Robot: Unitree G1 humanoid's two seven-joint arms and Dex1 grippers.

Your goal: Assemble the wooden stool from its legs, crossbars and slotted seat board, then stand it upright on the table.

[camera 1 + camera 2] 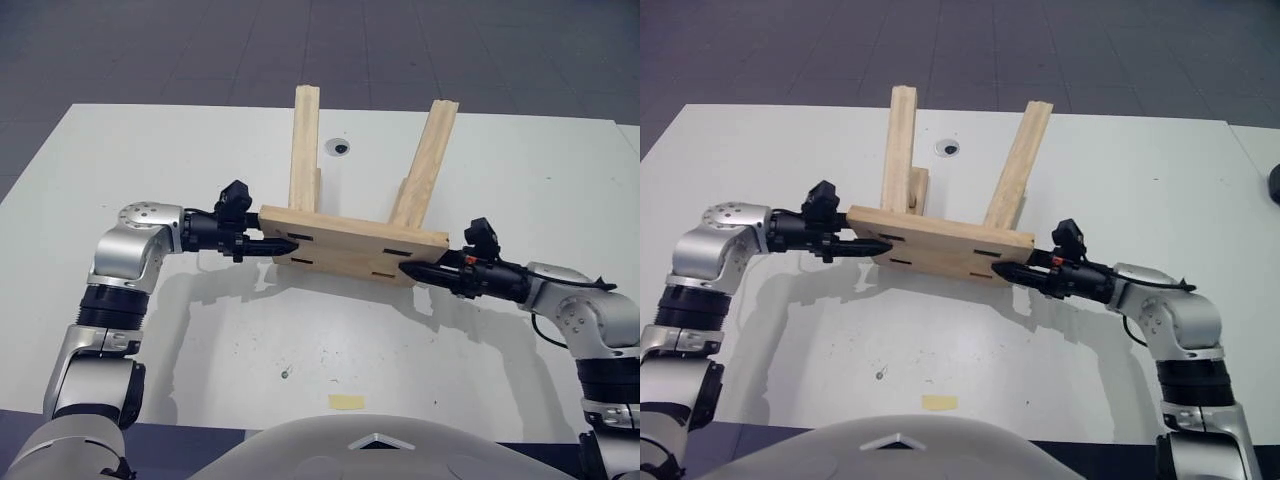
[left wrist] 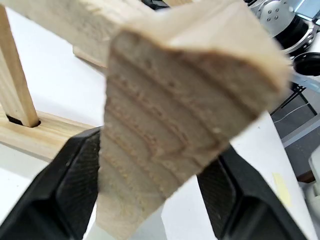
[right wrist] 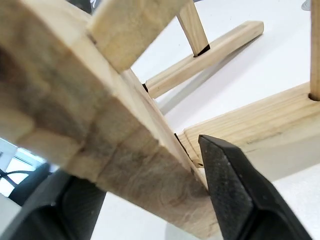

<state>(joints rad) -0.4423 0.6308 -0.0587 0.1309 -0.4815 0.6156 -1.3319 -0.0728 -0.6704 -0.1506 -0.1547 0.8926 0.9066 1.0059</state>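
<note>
The stool (image 1: 345, 232) is held on its side over the middle of the white table (image 1: 150, 150), legs (image 1: 304, 150) pointing away from the robot — the left gripper (image 1: 288, 243) pinches the left end of the seat board (image 1: 940, 243), the right gripper (image 1: 405, 267) clamps its right end.

Seat board (image 1: 352, 247) hides lower ends of legs (image 1: 305, 150); small dark object (image 1: 341, 148) beyond too small to identify.
</note>
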